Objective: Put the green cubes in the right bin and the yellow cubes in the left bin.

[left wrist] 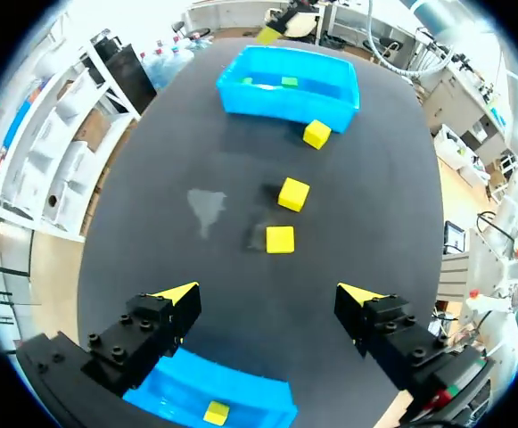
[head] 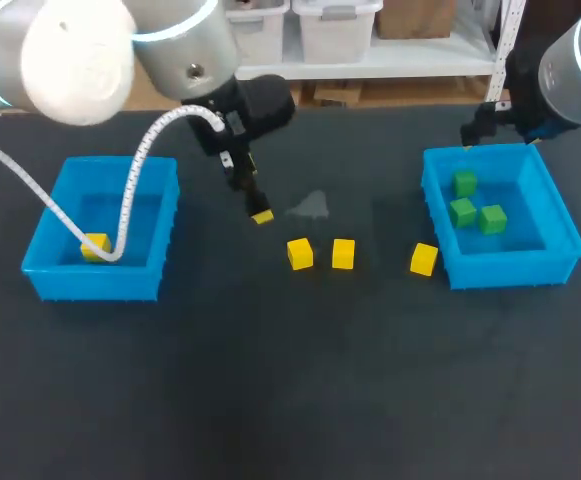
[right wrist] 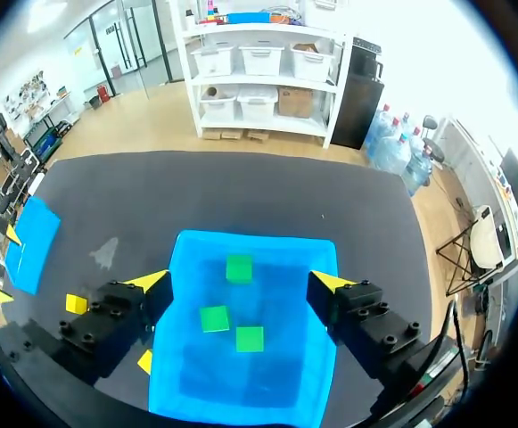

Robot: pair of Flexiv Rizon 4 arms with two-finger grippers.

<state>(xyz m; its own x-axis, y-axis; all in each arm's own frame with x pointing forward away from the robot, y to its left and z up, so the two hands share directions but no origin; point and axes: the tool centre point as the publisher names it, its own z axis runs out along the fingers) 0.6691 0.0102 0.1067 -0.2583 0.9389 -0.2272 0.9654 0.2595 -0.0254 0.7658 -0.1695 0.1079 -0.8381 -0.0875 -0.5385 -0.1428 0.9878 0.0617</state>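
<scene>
- The left hand [left wrist: 267, 294] is spread wide with nothing between its fingers. It hangs over the bench [head: 290, 400], between the left bin [head: 95, 285] and the loose yellow cubes.
- The nearest yellow cube [head: 300, 254] lies ahead of the fingertips, apart from them. The second yellow cube [head: 343, 253] sits just beside it, with a narrow gap between.
- The third yellow cube [head: 423, 259] lies just beside the right bin [head: 510, 270], near its front corner.
- The binned yellow cube [head: 95, 246] rests in the left bin, where a white cable [head: 135, 190] hangs above.
- The right hand [right wrist: 238, 281] is spread and empty above the right bin's far edge.
- Inside lie the far green cube [head: 464, 183], the left green cube [head: 461, 212] and the right green cube [head: 492, 219], all off the walls.
</scene>
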